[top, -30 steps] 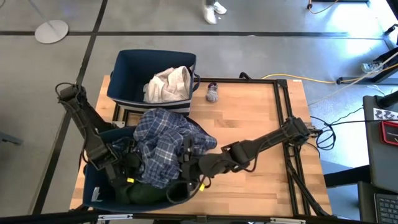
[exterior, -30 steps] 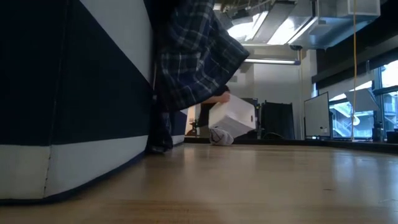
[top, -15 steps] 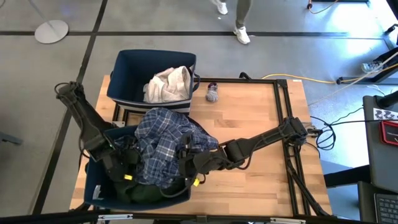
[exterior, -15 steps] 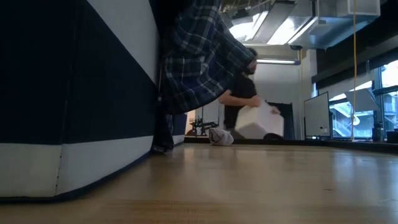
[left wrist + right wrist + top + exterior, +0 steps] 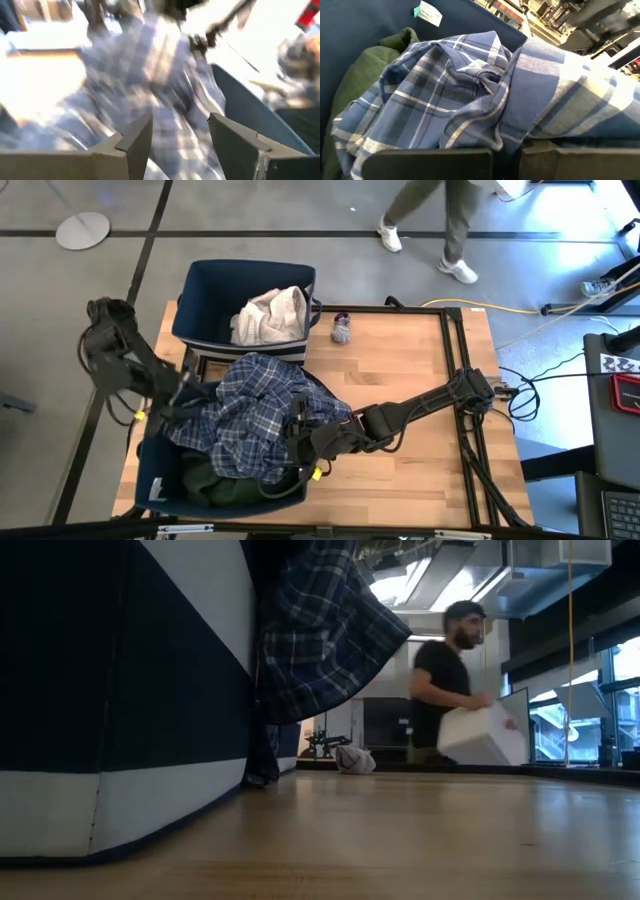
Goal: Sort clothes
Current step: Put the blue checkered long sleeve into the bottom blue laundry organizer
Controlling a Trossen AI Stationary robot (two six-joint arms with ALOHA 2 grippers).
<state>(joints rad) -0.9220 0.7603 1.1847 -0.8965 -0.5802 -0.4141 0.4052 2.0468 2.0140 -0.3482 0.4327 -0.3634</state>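
Arms: two, dark, jointed links; left arm (image 5: 120, 365), right arm (image 5: 430, 405).
Cables: black looped wiring at the left arm's upper joint and along the right arm's base.
Markings: small yellow tags near both wrists.
Left fingers (image 5: 135, 145): grey, flat, angular plates.
Right fingers (image 5: 427, 162): dark, blocky, matte.

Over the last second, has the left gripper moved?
Yes. In the high view the left gripper has pulled up out of the near bin toward the table's left edge, nearer the far bin.
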